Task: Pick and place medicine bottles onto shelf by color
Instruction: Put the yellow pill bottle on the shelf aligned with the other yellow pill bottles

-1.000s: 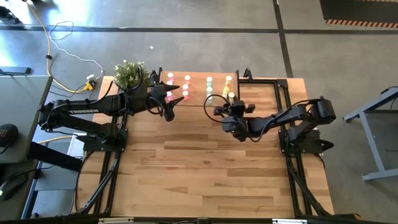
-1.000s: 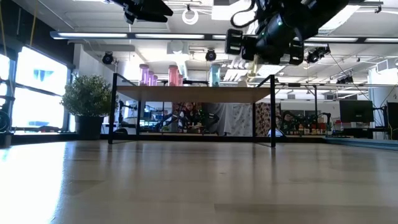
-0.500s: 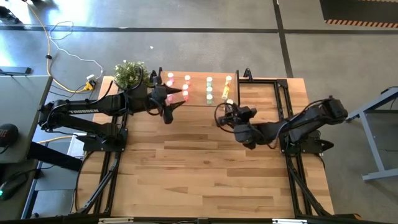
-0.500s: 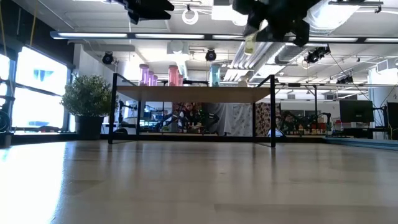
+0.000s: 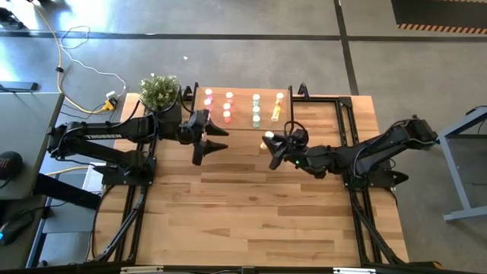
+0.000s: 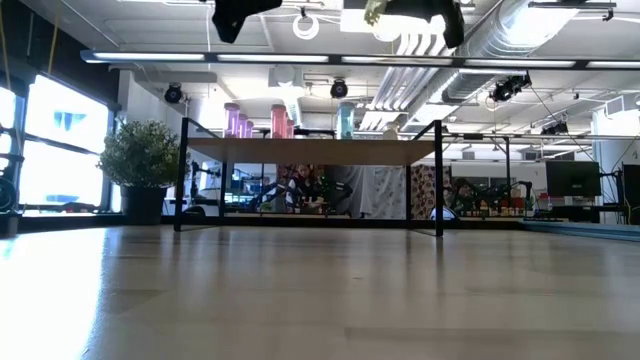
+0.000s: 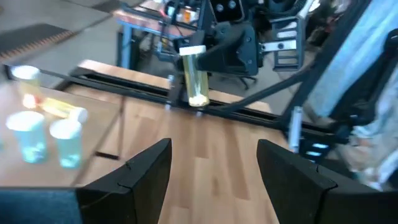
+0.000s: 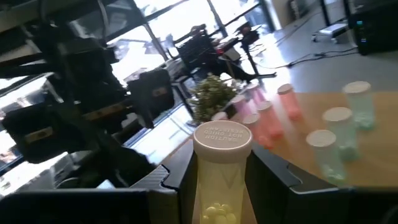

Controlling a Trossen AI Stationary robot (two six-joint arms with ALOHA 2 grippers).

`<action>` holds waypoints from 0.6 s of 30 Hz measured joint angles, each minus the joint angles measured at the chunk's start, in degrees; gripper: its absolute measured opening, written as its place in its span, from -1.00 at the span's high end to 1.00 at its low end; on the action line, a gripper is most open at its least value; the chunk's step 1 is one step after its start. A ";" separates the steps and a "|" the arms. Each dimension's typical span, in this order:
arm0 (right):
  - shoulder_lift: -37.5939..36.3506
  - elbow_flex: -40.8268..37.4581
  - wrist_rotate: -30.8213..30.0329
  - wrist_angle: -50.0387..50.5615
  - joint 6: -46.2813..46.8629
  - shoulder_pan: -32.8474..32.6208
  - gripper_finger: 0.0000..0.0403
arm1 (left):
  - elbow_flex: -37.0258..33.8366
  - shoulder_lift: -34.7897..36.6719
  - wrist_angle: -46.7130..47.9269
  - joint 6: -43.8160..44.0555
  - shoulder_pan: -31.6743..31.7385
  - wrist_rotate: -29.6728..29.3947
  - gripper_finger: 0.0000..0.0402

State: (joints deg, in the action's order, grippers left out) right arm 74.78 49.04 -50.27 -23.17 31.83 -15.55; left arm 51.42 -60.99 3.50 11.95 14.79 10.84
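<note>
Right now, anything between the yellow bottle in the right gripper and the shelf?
Nothing visible. The right gripper holds the yellow bottle upright above bare tabletop, off the front edge of the shelf. On the shelf's yellow end one bottle lies on its side, which may crowd the landing spot.

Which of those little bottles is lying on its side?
The yellow bottle at the shelf's right end; the others there stand upright, and another yellow one is in the right gripper.

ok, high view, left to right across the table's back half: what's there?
Plant → left gripper, open → shelf with bottles → right gripper holding a yellow bottle.
</note>
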 joint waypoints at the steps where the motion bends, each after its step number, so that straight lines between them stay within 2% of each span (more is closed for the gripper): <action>1: 0.00 0.00 1.11 -0.94 -0.73 0.02 0.46 | 0.00 0.00 -0.07 0.94 -0.21 0.58 -0.13; 7: 0.00 0.00 3.63 -1.64 -3.02 0.28 0.46 | 0.00 -0.15 -0.02 2.29 -1.81 0.73 -0.13; 12: 0.25 0.02 3.74 8.57 -1.80 -0.19 0.46 | 0.00 -0.13 -0.45 0.32 -1.82 0.34 -0.13; 15: 1.92 -0.02 0.36 14.32 1.53 -1.50 0.46 | 0.00 -0.13 -0.65 0.33 -1.81 0.29 -0.13; 18: 5.01 -0.87 -4.48 14.37 5.28 -2.71 0.46 | 0.00 -0.09 -0.71 0.45 -1.79 0.32 -0.13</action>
State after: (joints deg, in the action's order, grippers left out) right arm 79.80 48.17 -54.74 -8.79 37.11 -18.27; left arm 51.42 -61.08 2.80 12.40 12.99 11.16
